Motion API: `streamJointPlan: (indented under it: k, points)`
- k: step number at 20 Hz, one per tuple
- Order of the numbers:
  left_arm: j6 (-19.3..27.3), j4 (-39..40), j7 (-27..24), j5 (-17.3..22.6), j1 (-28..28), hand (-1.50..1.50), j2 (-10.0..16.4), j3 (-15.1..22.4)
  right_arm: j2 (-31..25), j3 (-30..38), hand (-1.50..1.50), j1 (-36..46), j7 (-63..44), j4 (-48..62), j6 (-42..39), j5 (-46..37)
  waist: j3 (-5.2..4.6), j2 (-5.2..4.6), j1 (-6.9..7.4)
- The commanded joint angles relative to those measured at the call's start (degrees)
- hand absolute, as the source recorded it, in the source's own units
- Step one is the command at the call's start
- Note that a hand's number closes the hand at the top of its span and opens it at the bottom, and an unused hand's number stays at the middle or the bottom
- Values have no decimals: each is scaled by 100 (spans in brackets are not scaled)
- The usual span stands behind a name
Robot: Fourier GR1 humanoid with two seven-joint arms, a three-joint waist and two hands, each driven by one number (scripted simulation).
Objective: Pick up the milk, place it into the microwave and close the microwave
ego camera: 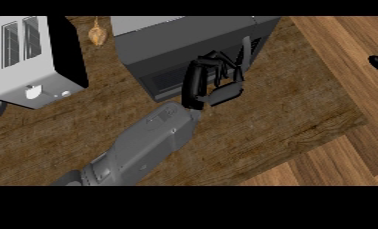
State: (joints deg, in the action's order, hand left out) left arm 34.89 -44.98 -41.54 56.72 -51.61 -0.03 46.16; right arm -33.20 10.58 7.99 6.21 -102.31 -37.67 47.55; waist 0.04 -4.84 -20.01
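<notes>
Head view only. Left hand (214, 85) is up against the dark front of the microwave (184, 35), at its right-hand side, with the grey forearm coming in from the lower left. The hand's black parts overlap the dark face, so I cannot tell whether it is wide, narrow or closed round anything. Right hand (373, 62): only a black sliver at the right edge, state not readable. The milk is not visible anywhere on the counter (295, 118). It may be inside the microwave or hidden behind the left hand, and the view does not settle which. A thin upright bar near the microwave's right front corner is the door's handle. Also present are a toaster (33, 58) at left and a small tan item (97, 34) between it and the microwave. Handling, as a judgement: milk is likely a carton, moderately light, with stiff but dentable walls and a smooth, slightly slippery skin. It is best taken round the mid-body from the side and kept upright. If it is already inside, the door push is what remains.
</notes>
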Motion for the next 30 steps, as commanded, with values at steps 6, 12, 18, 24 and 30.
streamJointPlan:
  k: [6, 12, 18, 24, 30]
  points:
    - [-143, 585, 57, 219, -407, 150, 3, -203, -200, 48, -150, -4, -139, 18, -95, 281, -13, -84, -41]
    - [-163, 562, -41, 335, -408, 150, 3, -151, -332, 69, -150, 70, -188, -2, -197, 446, -14, -107, -67]
    - [17, 924, 122, 151, -538, 150, 3, 217, -351, -9, -150, 110, -184, -45, -382, 766, 25, -61, -46]
    - [322, 1142, 331, 354, -403, 150, 2, 273, -464, -46, -150, 45, -276, -114, -459, 934, 9, -42, 63]
    - [616, 1330, 388, 523, -309, 150, 2, 329, -582, 90, -150, -45, -306, -230, -417, 1058, -3, 32, 292]
